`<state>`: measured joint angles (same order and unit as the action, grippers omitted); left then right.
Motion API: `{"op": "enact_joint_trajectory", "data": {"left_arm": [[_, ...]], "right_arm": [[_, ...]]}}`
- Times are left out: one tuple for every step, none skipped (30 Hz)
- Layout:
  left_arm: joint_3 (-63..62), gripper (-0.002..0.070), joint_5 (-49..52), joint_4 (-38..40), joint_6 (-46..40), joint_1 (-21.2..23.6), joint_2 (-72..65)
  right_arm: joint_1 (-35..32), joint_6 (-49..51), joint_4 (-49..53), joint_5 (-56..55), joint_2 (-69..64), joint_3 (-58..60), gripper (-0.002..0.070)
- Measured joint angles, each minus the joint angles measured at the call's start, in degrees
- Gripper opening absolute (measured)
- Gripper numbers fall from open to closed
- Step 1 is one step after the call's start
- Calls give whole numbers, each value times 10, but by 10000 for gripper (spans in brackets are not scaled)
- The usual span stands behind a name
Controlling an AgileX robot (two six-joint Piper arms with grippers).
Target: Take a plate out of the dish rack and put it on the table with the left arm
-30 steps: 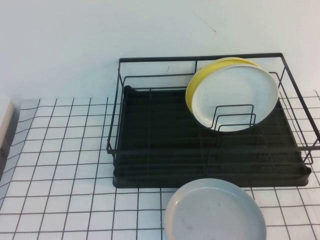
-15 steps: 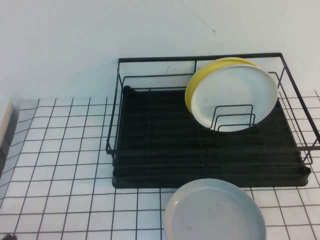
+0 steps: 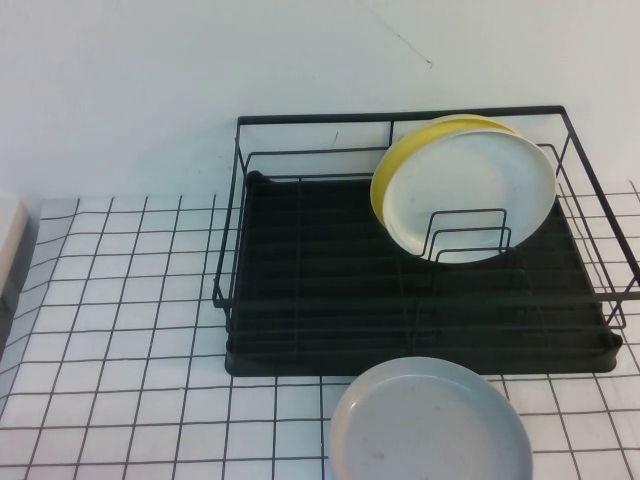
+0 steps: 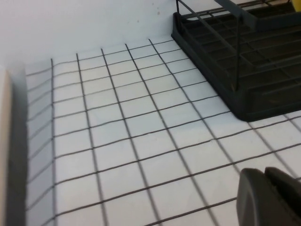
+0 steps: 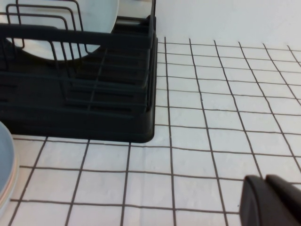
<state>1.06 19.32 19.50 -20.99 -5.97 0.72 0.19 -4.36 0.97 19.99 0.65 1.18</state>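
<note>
The pale grey-blue plate (image 3: 430, 425) lies flat on top of other plates on the white gridded table (image 3: 120, 300), just in front of the black dish rack (image 3: 300, 300). Its edge also shows in the right wrist view (image 5: 3, 160). Neither arm shows in the high view. In the left wrist view my left gripper (image 4: 265, 173) is shut and empty, low over bare table to the left of the rack (image 4: 244, 70). In the right wrist view my right gripper (image 5: 265, 179) is shut and empty, over the table beside the rack's right front corner (image 5: 141, 127).
A white plate (image 3: 470, 195) and a yellow plate (image 3: 392, 165) behind it stand upright in the rack's right half. The rack's left half holds nothing. A pale block (image 3: 8, 250) sits at the table's far left edge. A white wall rises behind.
A small dark tip in the high view's lower left corner half a second ago is gone now. The plates and the rack have not moved.
</note>
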Motion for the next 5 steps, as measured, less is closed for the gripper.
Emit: {"op": "enact_joint_trajectory", "data": {"left_arm": [[0, -2, 0, -16, 0, 0, 0], [0, -2, 0, -37, 1, 0, 0], [-1, -2, 0, -54, 10, 0, 1], [-1, -2, 0, -71, 29, 0, 1], [-1, -2, 0, -83, 56, 1, 1]], "right_arm": [[0, 0, 0, 0, 0, 0, -2], [0, 0, 0, 0, 0, 0, -2], [0, 0, 0, 0, 0, 0, -2], [0, 0, 0, 0, 0, 0, -2], [0, 0, 0, 0, 0, 0, -2]]}}
